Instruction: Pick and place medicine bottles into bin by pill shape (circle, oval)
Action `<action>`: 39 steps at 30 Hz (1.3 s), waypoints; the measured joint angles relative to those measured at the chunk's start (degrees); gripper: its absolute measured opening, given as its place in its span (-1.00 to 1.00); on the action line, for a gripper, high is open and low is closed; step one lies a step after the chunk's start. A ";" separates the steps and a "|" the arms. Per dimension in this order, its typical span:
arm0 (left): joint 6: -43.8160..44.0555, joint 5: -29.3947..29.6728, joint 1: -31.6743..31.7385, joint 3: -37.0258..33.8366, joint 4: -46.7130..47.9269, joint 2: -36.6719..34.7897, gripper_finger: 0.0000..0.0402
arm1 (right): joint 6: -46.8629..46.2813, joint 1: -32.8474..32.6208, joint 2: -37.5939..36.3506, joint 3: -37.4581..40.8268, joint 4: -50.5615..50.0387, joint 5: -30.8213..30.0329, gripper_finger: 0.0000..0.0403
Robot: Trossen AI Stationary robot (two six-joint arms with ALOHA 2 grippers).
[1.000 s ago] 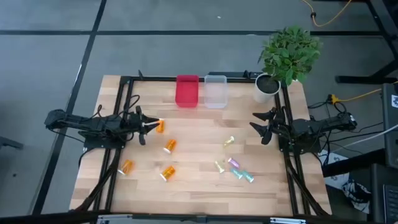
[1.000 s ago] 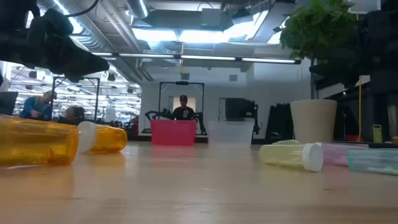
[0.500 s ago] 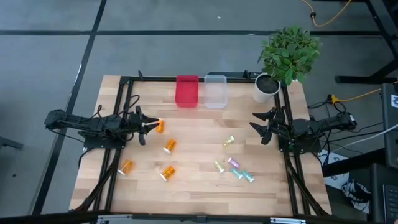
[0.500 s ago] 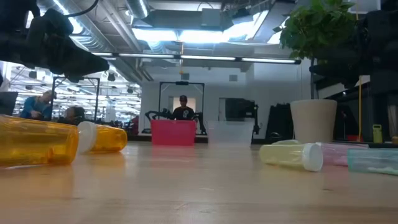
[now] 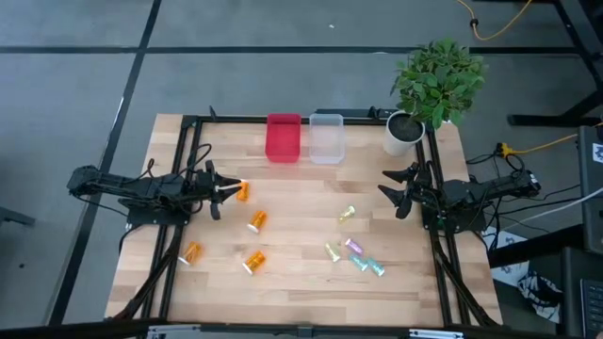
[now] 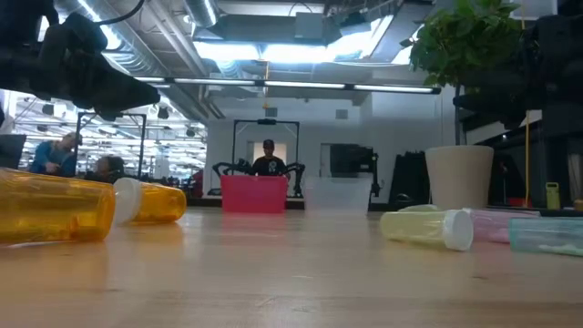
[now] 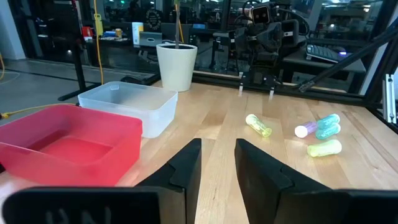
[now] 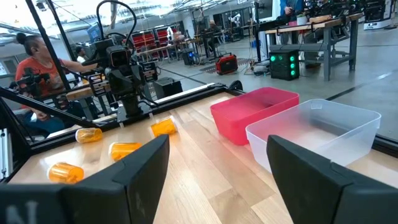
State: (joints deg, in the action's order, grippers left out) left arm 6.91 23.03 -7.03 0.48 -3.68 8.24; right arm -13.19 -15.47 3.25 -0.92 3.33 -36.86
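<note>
Four orange bottles with white caps lie on their sides on the table's left half: one (image 5: 241,191) just past my left gripper (image 5: 222,191), the others at the middle (image 5: 256,221) and nearer the front (image 5: 191,252) (image 5: 253,262). Several slim pale vials lie on the right half: a yellow one (image 5: 347,214) and a cluster (image 5: 356,257), which also shows in the left wrist view (image 7: 320,134). My left gripper (image 7: 217,162) is narrowly open with nothing between its fingers. My right gripper (image 5: 384,184) is wide open and empty at the table's right edge (image 8: 217,168).
A red bin (image 5: 284,137) and a clear bin (image 5: 326,137) stand side by side at the far middle. A white pot with a green plant (image 5: 403,132) stands at the far right corner. People show in the room beyond the table.
</note>
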 joint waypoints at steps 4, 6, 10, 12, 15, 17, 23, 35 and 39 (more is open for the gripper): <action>0.01 -0.02 0.00 0.01 0.00 0.01 -0.54 | 0.05 0.00 0.00 0.01 0.00 0.00 0.34; -0.01 -0.01 0.00 0.01 0.00 -0.01 -0.54 | 0.01 0.01 -0.02 0.01 0.02 -0.01 0.34; -0.01 -0.01 -0.01 0.01 0.00 0.00 -0.54 | 0.00 0.00 -0.02 0.01 0.01 0.00 0.34; 0.01 -0.02 0.00 -0.01 0.00 -0.01 -0.54 | 0.19 -0.01 -0.02 0.01 0.71 -0.04 0.34; -0.01 -0.01 -0.02 -0.01 0.00 0.01 -0.54 | 0.03 0.00 -0.01 -0.01 3.71 -0.13 0.34; 0.00 -0.02 -0.01 -0.01 0.00 0.00 -0.54 | 0.37 -0.01 -0.02 -0.01 5.81 -0.12 0.34; -0.01 0.00 -0.01 -0.01 0.00 -0.01 -0.54 | -4.72 0.00 -0.02 -0.01 7.67 1.58 0.34; 0.01 -0.02 0.00 0.00 0.00 0.00 -0.54 | -5.87 -0.01 -0.01 -0.01 16.88 3.99 0.34; 0.00 0.00 -0.01 -0.01 0.00 0.01 -0.54 | -5.89 0.01 0.02 -0.01 16.58 4.04 0.34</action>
State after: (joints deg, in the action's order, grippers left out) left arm 6.91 23.03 -7.03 0.47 -3.68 8.25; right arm -19.08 -15.47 3.27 -0.93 19.91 -32.82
